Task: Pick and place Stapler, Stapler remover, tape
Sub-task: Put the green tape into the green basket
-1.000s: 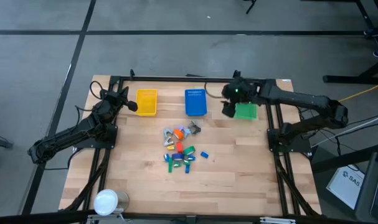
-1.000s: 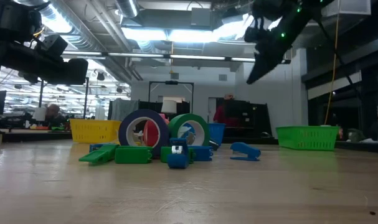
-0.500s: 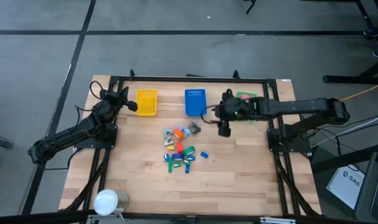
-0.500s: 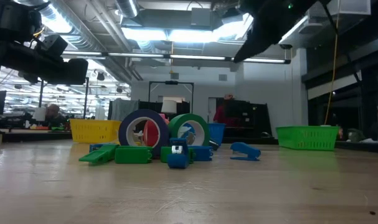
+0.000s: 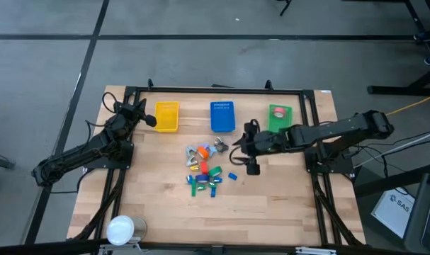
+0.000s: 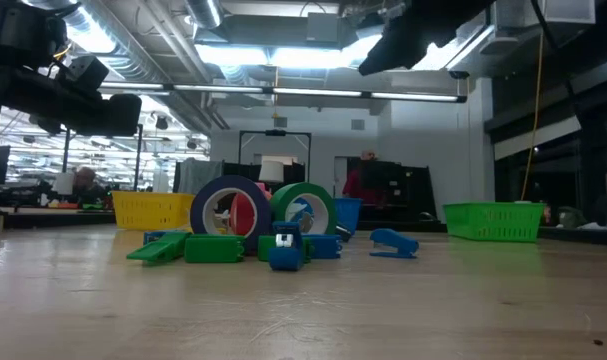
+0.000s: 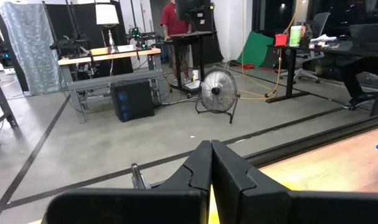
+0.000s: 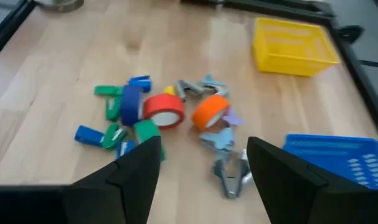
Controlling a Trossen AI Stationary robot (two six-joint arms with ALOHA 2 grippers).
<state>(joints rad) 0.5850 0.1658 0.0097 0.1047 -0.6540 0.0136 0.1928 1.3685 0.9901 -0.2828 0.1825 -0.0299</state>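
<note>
Since a second ago, the right end effector (image 5: 252, 167) has swung from over the green basket (image 5: 279, 114) toward the counter's (image 5: 158, 205) middle; it hangs empty, fingers (image 8: 282, 180) wide apart, just right of the pile. That pile holds the tape rolls (image 8: 162, 109), staplers (image 6: 213, 248) and staple removers (image 8: 231, 175), near the counter's centre. Farther back stand yellow (image 5: 166, 116) and blue (image 5: 222, 116) baskets. At back left, the left end effector (image 5: 150, 120) waits, pinched closed, empty.
</note>
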